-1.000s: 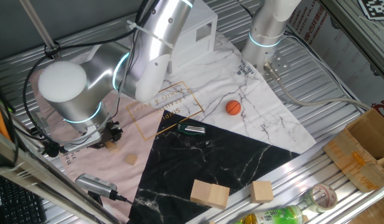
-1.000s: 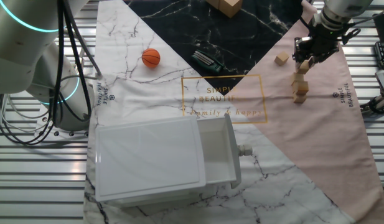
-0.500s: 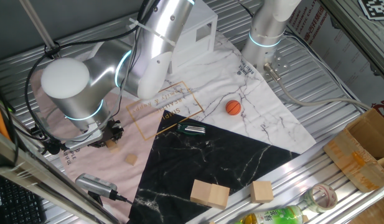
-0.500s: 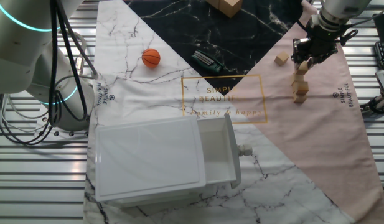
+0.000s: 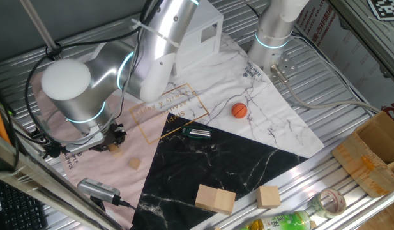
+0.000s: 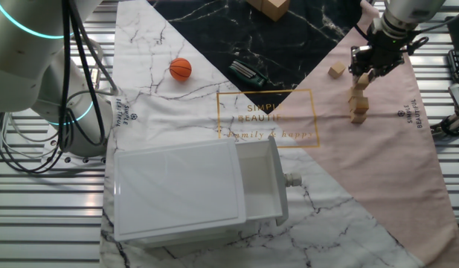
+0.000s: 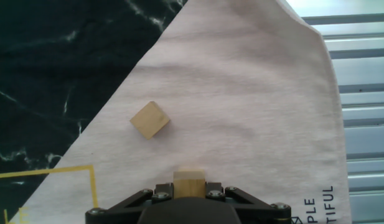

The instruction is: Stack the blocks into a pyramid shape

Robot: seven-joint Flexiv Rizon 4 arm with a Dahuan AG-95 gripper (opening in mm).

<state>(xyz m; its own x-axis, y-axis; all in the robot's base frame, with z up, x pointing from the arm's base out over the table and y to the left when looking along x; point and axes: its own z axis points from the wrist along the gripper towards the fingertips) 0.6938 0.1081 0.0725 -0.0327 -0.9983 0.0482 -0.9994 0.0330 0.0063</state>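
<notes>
While the arm (image 5: 88, 89) leans over the pink corner of the cloth (image 6: 393, 141), the build is only partly up, and it doesn't read as a pyramid yet. Going big to small: the white drawer box (image 6: 192, 193) sits open on the marble part of the cloth, well apart from the work. Two big pale wood blocks (image 5: 214, 198) lie on the black part near the table's front edge, not part of the job. The orange ball (image 6: 181, 69) and a small dark tool (image 6: 248, 71) are also out of the way.

The gripper (image 6: 372, 59) hangs right over the stack (image 6: 357, 100) near the pink edge. In the hand view a small cube (image 7: 188, 180) sits between the fingers at the bottom edge; whether the jaws are clamped on it or just slack around it, can't tell from these pics. That cube looks to be at or just above the stack top.

From the other fixed view the stack seems approx. three or four cubes, mostly one column w/ a wider foot; exact count and layout too small to tell. One loose cube (image 7: 149, 119) lies tilted on the pink cloth just beside the stack, toward the black part.

Judgement: roughly mid-task. Still left: settle the cube at the fingers, fetch the loose one, and prob. widen the base.
</notes>
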